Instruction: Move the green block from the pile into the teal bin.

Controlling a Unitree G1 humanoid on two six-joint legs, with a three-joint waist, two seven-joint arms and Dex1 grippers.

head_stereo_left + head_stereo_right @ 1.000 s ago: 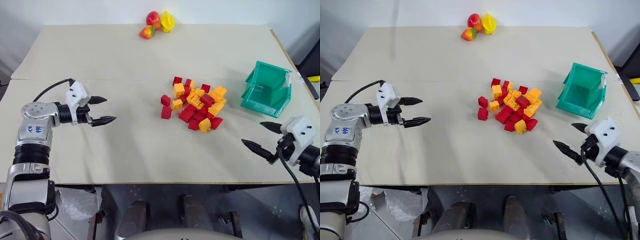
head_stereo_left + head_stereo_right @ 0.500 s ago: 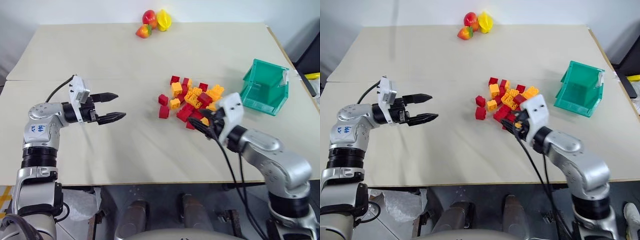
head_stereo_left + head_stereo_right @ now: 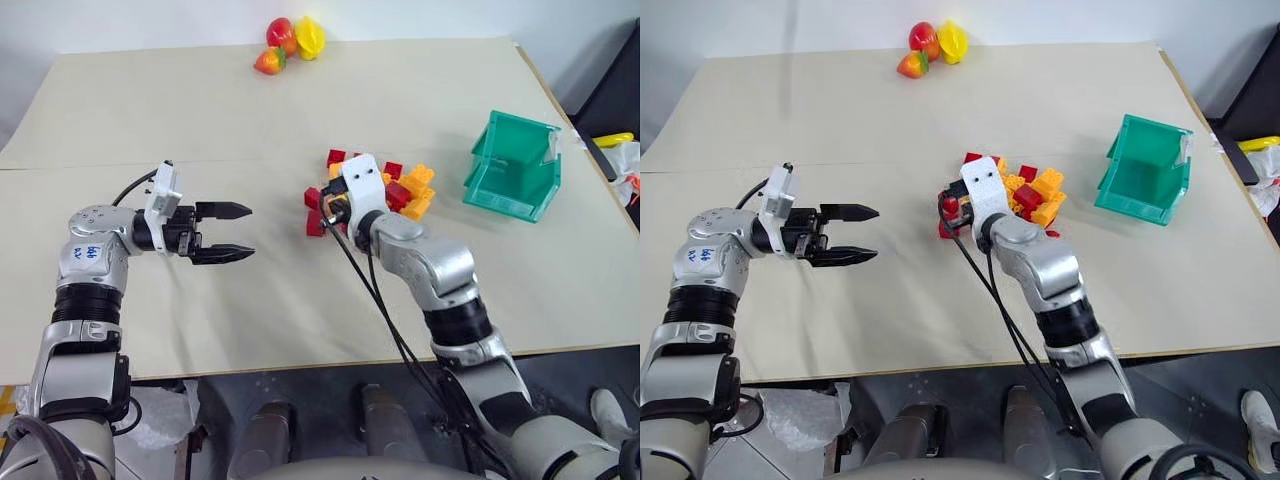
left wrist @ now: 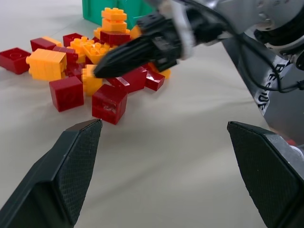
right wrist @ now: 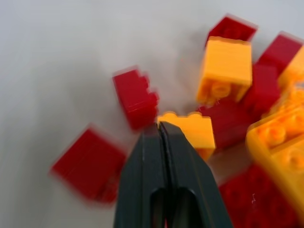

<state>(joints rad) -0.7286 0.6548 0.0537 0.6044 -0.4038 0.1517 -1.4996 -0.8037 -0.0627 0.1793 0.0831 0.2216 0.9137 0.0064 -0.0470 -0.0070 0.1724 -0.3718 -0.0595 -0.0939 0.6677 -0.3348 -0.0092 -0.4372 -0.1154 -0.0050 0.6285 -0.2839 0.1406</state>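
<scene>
The right gripper [image 4: 102, 70], fingers pressed together and holding nothing, points into the near-left edge of the pile [image 3: 400, 188] of red and yellow-orange bricks. I cannot make out the green block among them. The left gripper [image 3: 238, 231] hangs wide open and empty over the table [image 3: 200, 100], left of the pile; the teal bin [image 3: 512, 166] stands to the pile's right.

My two black fingers [image 5: 161, 156] meet over the pile [image 4: 95, 61] of red and yellow-orange bricks on the beige table [image 3: 420, 60]. The teal bin [image 3: 512, 167] is plain teal-green. My left gripper [image 3: 235, 231] is black with a white housing.
</scene>
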